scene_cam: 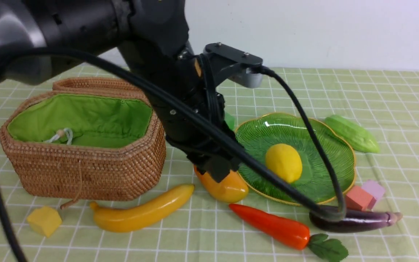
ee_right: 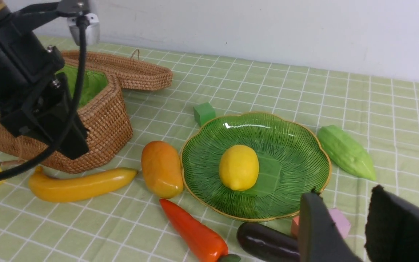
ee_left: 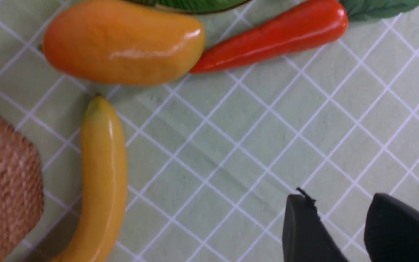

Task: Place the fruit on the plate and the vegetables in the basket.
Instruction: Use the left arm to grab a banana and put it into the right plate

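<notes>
Now, the basket (scene_cam: 86, 163) stands at the left with its lid back, and the banana (scene_cam: 144, 213) lies before it. The left gripper (ee_left: 338, 200) hangs over the cloth near the mango (scene_cam: 229, 189), jaws apart and empty. The lemon (scene_cam: 284, 162) sits on the plate (scene_cam: 264, 131). The carrot (scene_cam: 271, 225), eggplant (scene_cam: 358, 222) and gourd (scene_cam: 353, 134) lie beside the plate. The right gripper (ee_right: 344, 196) also holds nothing, its jaws apart.

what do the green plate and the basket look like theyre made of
The plate seems green glass, glossy and translucent, with sharp glints on its ribs and a gold rim. The basket: woven wicker or rattan, matte tan coils; its lining looks like cloth, wrinkled.
</notes>
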You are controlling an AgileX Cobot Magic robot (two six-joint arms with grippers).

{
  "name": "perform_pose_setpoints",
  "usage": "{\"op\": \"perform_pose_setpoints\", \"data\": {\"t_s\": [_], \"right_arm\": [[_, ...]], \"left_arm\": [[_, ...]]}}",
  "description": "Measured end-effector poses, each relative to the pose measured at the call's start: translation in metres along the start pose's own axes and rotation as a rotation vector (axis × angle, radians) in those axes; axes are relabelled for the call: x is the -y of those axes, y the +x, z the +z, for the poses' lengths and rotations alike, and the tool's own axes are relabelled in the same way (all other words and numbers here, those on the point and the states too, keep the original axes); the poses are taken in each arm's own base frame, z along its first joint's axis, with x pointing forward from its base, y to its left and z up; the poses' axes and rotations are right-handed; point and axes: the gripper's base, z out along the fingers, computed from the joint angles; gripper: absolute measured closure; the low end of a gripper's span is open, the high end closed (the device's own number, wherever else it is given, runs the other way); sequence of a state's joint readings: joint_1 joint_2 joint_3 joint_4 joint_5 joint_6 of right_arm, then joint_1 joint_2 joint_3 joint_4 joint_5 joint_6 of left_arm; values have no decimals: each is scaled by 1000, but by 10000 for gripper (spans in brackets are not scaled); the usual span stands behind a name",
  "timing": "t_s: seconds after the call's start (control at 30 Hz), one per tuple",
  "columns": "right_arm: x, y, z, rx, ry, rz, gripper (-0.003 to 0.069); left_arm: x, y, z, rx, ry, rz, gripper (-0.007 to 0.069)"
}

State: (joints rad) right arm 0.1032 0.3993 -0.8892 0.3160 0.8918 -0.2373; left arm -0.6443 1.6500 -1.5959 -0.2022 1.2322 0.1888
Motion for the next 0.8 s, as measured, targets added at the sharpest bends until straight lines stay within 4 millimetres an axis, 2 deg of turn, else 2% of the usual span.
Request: {"op": "perform_pose_setpoints", "data": {"t_s": [0.1, 0.13, 0.17, 0.2, 0.3, 0.57, 0.7, 0.8], "right_arm": [[0, 1, 0, -11, -5, 2, 436], [-1, 1, 0, -13, -6, 2, 436], [-1, 1, 0, -13, -6, 2, 436], [-1, 1, 0, -13, -6, 2, 436], [-1, 1, 0, -13, -6, 2, 436], [-1, 1, 0, -13, -7, 3, 436], [-1, 1, 0, -13, -8, 4, 436], [-1, 1, 0, -13, -8, 4, 436]], "left_arm": [[4, 20, -12, -4, -13, -14, 379], [6, 33, -17, -11, -14, -18, 379], [6, 35, -18, -12, -13, -18, 379], [9, 49, -19, -31, -8, -23, 379], [13, 66, -18, -51, 17, -34, 379], [10, 73, -12, -78, 3, 19, 379], [6, 66, -7, -37, -27, 44, 379], [0, 61, 5, -46, -66, 74, 379]]}}
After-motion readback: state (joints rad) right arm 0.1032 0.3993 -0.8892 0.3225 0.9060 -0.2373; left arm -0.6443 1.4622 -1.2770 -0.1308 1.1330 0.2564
